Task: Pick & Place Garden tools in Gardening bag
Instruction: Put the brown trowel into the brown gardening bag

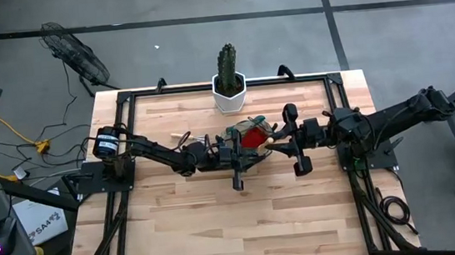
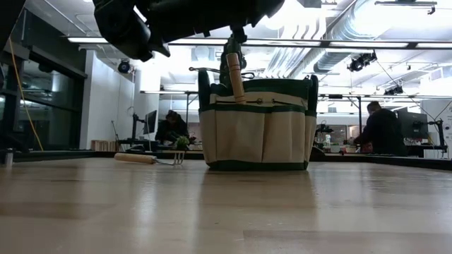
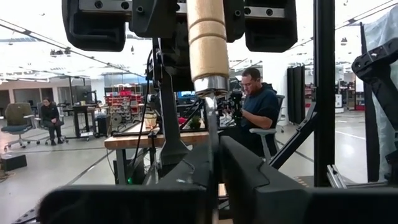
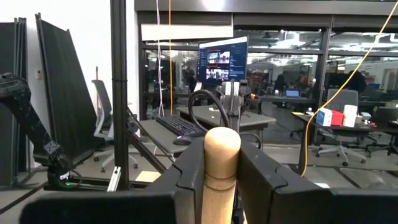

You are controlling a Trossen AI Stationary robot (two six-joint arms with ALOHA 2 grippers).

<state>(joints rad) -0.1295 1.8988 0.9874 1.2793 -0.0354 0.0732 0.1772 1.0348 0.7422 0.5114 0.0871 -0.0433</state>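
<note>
Directly beneath the two tools stands the gardening bag (image 2: 258, 127), olive and tan, upright on the surface (image 2: 226, 204). The right tool (image 4: 221, 163) is clenched on the end of a pale, turned wooden-handled implement (image 3: 208, 43). Its metal shank runs between the fingers of the left tool (image 3: 216, 149), though I cannot tell whether they grip it. The placing step appears under way. Next, the implement needs lowering inside the rim, then releasing.

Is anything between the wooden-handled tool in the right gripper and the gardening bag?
Nothing visible. The right gripper holds the wooden-handled tool by its handle, and the tool's lower part is in the air above the gardening bag. The left gripper is at its metal shaft.
</note>
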